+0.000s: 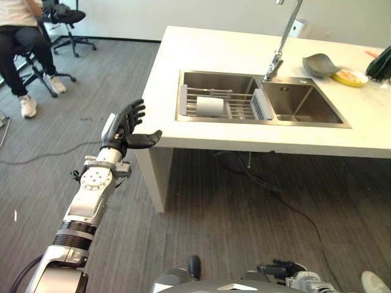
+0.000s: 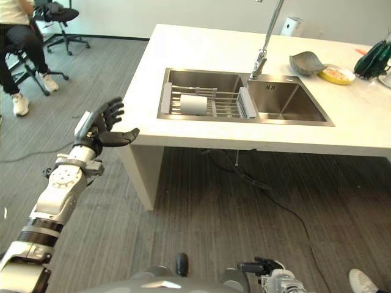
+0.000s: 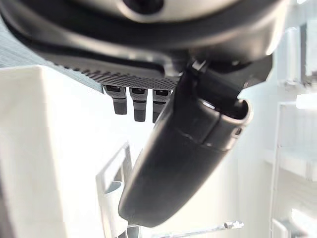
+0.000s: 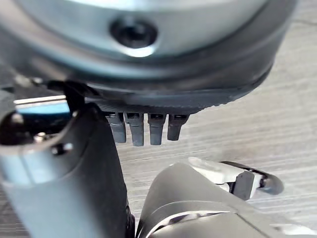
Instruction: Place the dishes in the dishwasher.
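Left eye view: the left robot hand [image 1: 125, 129] is raised beside the near-left corner of the worktop [image 1: 214, 49], fingers straight and spread, thumb out toward the worktop edge, holding nothing. The task's dish, a white cup [image 1: 210, 106], lies on its side on the wire rack [image 1: 227, 104] in the left basin of the sink [image 1: 305, 107], well apart from the hand. A grey bowl [image 1: 321, 64] and a yellow plate [image 1: 349, 77] rest on the worktop beyond the faucet [image 1: 282, 38]. No dishwasher can be made out. Right eye view: a person [image 2: 18, 36] sits on a chair at the far left, well clear. Left wrist view: fingers extended, thumb across the foreground, nothing grasped. Right wrist view: the right robot hand [image 4: 148, 126] hangs over the floor, fingers straight, empty. The step in hand appears to be reaching for the cup: lift the hand above the worktop edge first, then descend onto the rack, avoiding the sink rim and faucet. Open floor lies left of the worktop.
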You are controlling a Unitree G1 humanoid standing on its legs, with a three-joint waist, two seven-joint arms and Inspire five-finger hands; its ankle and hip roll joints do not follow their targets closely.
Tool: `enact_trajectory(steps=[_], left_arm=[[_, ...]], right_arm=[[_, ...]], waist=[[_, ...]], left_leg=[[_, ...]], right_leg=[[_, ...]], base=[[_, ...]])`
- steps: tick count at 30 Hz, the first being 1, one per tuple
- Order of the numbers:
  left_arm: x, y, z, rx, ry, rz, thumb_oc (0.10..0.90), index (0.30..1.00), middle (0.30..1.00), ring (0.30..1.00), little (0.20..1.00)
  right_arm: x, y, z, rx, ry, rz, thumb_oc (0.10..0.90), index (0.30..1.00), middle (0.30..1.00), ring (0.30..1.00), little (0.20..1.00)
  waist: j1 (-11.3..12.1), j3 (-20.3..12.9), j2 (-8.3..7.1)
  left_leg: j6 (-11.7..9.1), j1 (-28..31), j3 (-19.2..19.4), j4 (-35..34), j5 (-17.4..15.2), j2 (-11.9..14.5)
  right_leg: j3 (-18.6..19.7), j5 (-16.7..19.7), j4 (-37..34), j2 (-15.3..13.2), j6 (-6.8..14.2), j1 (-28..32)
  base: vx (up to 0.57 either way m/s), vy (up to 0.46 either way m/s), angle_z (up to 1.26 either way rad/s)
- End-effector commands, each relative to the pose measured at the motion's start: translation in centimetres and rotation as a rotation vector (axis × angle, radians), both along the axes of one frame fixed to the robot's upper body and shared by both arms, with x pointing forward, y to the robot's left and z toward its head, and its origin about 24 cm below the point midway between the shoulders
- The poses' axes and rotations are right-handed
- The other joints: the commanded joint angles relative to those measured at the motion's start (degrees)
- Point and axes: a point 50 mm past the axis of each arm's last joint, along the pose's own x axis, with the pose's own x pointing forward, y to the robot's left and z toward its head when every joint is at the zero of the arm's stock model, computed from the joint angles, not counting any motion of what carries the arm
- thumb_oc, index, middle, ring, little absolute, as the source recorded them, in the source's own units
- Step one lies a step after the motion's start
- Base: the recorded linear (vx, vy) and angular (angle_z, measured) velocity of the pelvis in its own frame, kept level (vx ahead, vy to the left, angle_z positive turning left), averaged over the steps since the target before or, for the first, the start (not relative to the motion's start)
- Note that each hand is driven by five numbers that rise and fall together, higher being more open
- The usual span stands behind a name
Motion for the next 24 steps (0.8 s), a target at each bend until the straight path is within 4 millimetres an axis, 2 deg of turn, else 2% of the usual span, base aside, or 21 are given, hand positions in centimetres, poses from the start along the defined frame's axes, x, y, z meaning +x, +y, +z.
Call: enact_trajectory(steps=[1,2,3,4,5,8,11,13,14,15,17,18,19,20,21,22,23,24], left_arm=[[-0.1,-1.2,7.0,0.113,-0.363,-0.009,0.800,0.900,0.900,0.900,0.900],[-0.1,-1.3,7.0,0.114,-0.364,-0.009,0.800,0.900,0.900,0.900,0.900],[0.2,-1.5,7.0,0.118,-0.367,-0.015,0.800,0.900,0.900,0.900,0.900],[0.1,-1.7,7.1,0.126,-0.374,-0.018,0.800,0.900,0.900,0.900,0.900],[0.4,-2.0,6.5,0.135,-0.349,-0.025,0.800,0.900,0.900,0.900,0.900],[0.7,-2.7,6.2,0.148,-0.332,-0.060,0.800,0.900,0.900,0.900,0.900],[0.8,-2.9,4.9,0.133,-0.280,-0.074,0.800,0.900,0.900,0.900,0.900],[0.8,-2.7,4.0,0.111,-0.240,-0.071,0.800,0.900,0.900,0.900,0.900],[0.8,-2.7,4.0,0.111,-0.240,-0.071,0.800,0.900,0.900,0.900,0.900],[0.8,-2.9,3.7,0.080,-0.231,-0.076,0.800,0.900,0.900,0.900,0.900],[1.0,-3.9,3.5,0.043,-0.227,-0.100,0.800,0.900,0.900,0.900,0.900],[1.1,-4.2,3.4,0.031,-0.224,-0.104,0.800,0.900,0.900,0.900,0.900],[1.1,-4.2,3.4,0.031,-0.224,-0.104,0.800,0.900,0.900,0.900,0.900],[1.5,-5.9,3.1,0.030,-0.210,-0.151,0.800,0.900,0.900,0.900,0.900],[1.5,-6.0,3.1,0.030,-0.209,-0.151,0.800,0.900,0.900,0.900,0.900],[1.6,-6.2,3.1,0.046,-0.210,-0.161,0.800,0.900,0.900,0.900,0.900],[1.8,-7.3,2.7,0.072,-0.190,-0.200,0.800,0.900,0.900,0.900,0.900],[1.9,-7.8,2.4,0.082,-0.180,-0.214,0.800,0.900,0.900,0.900,0.900]], right_arm=[[-1.4,0.2,-0.4,-0.010,0.074,0.052,0.800,0.900,0.900,0.900,0.900],[-1.4,0.2,-0.4,-0.010,0.074,0.052,0.800,0.900,0.900,0.900,0.900],[-1.6,0.5,-0.6,0.000,0.077,0.036,0.800,0.900,0.900,0.900,0.900],[-1.8,0.5,-0.6,0.006,0.084,0.030,0.800,0.900,0.900,0.900,0.900],[-2.4,0.8,-0.8,0.021,0.097,0.020,0.800,0.900,0.900,0.900,0.900],[-3.3,1.0,-1.1,0.036,0.125,0.010,0.800,0.900,0.900,0.900,0.900],[-4.3,1.0,-1.2,0.036,0.162,0.021,0.800,0.900,0.900,0.900,0.900],[-4.5,0.7,-1.1,0.017,0.168,0.031,0.800,0.900,0.900,0.900,0.900],[-4.5,0.7,-1.1,0.017,0.168,0.031,0.800,0.900,0.900,0.900,0.900],[-4.3,0.2,-1.0,-0.005,0.155,0.026,0.800,0.900,0.900,0.900,0.900],[-4.2,-0.1,-0.9,-0.019,0.140,0.010,0.800,0.900,0.900,0.900,0.900],[-4.1,-0.2,-0.8,-0.022,0.135,0.001,0.800,0.900,0.900,0.900,0.900],[-4.1,-0.2,-0.8,-0.022,0.135,0.001,0.800,0.900,0.900,0.900,0.900],[-4.3,-0.6,-0.7,-0.025,0.127,-0.026,0.800,0.900,0.900,0.900,0.900],[-4.3,-0.6,-0.7,-0.025,0.127,-0.027,0.800,0.900,0.900,0.900,0.900],[-4.2,-0.8,-0.6,-0.028,0.119,-0.038,0.800,0.900,0.900,0.900,0.900],[-4.0,-0.8,-0.6,-0.033,0.113,-0.041,0.800,0.900,0.900,0.900,0.900],[-3.7,-0.6,-0.6,-0.026,0.106,-0.044,0.800,0.900,0.900,0.900,0.900]], waist=[[1.6,-0.2,0.06],[1.6,-0.2,0.16],[0.6,0.2,0.01],[0.2,0.0,-0.25],[-0.7,-0.2,-0.65],[-1.2,-1.2,-1.47],[-2.1,-3.2,-1.32],[-1.9,-3.5,-1.21],[-2.1,-3.6,-1.12],[-1.8,-3.1,-1.46],[-1.2,-1.9,-1.90],[-1.0,-1.5,-2.03],[-1.0,-1.5,-2.03],[-0.9,-1.2,-2.86],[-0.8,-1.2,-2.93],[-1.4,-1.4,-3.01],[-1.5,-2.1,-2.22],[-1.2,-2.4,-1.79]], left_leg=[[-4.0,1.2,-2.5,0.0,-3.7,4.0],[-4.0,1.2,-2.5,0.0,-3.8,4.1],[-4.9,2.7,-3.3,0.0,-5.0,4.5],[-5.2,3.2,-3.7,0.0,-5.5,4.3],[-5.8,4.8,-4.1,0.0,-6.6,4.7],[-6.6,5.9,-4.1,0.0,-7.8,5.2],[-8.2,7.1,-5.7,0.0,-8.4,8.7],[-9.1,6.7,-6.5,2.6,-8.9,11.0],[-9.1,6.5,-6.7,2.9,-9.1,11.2],[-10.1,2.9,-7.8,10.7,-9.0,12.4],[-10.4,-1.0,-9.4,19.4,-7.1,11.8],[-10.3,-2.0,-10.1,21.1,-6.4,11.2],[-10.3,-2.0,-10.1,21.1,-6.4,11.2],[-9.9,-4.9,-8.3,15.8,-7.2,10.2],[-9.9,-4.6,-8.3,15.5,-7.1,10.1],[-10.0,-4.3,-5.7,13.1,-6.6,11.0],[-10.3,-3.9,-4.2,10.0,-4.9,11.7],[-10.5,-3.2,-5.5,8.1,-4.5,11.1]], right_leg=[[-3.6,9.0,-27.4,1.3,0.2,5.3],[-3.8,9.3,-28.0,1.5,0.2,5.7],[-0.5,12.0,-32.9,1.2,1.1,4.2],[1.0,13.5,-35.1,0.9,1.8,3.9],[4.3,17.2,-37.2,0.9,2.7,3.2],[2.9,17.8,-39.9,0.3,3.0,5.1],[1.7,15.3,-40.1,2.5,2.0,6.8],[0.7,13.3,-40.0,4.2,0.8,7.5],[0.5,13.2,-40.0,4.4,0.7,7.5],[-0.6,11.3,-40.4,5.9,-0.9,9.0],[-1.5,10.4,-41.3,6.9,-2.5,11.2],[-1.7,10.0,-41.7,7.2,-3.0,12.1],[-1.7,10.0,-41.7,7.2,-3.0,12.1],[-2.6,9.6,-44.7,7.2,-2.5,14.9],[-2.6,9.7,-44.9,7.1,-2.4,15.1],[-3.3,9.9,-45.2,7.0,-2.2,15.3],[-3.3,10.0,-46.2,7.3,-2.0,15.4],[-3.0,10.2,-46.7,7.4,-1.8,15.6]], base=[[0.18,-0.167,0.09],[0.32,-0.260,0.10],[0.23,-0.135,0.10],[0.44,-0.257,0.50],[0.28,-0.156,0.79],[0.29,-0.213,0.18],[0.27,-0.258,0.23],[0.18,-0.256,0.24],[0.12,-0.353,0.13],[0.08,-0.318,0.04],[0.08,-0.303,0.09],[0.05,-0.138,0.09],[0.15,-0.108,0.19],[0.12,-0.049,0.26],[0.15,-0.048,0.48],[0.09,0.057,0.46],[0.13,0.078,0.14],[0.10,0.078,-0.27]])
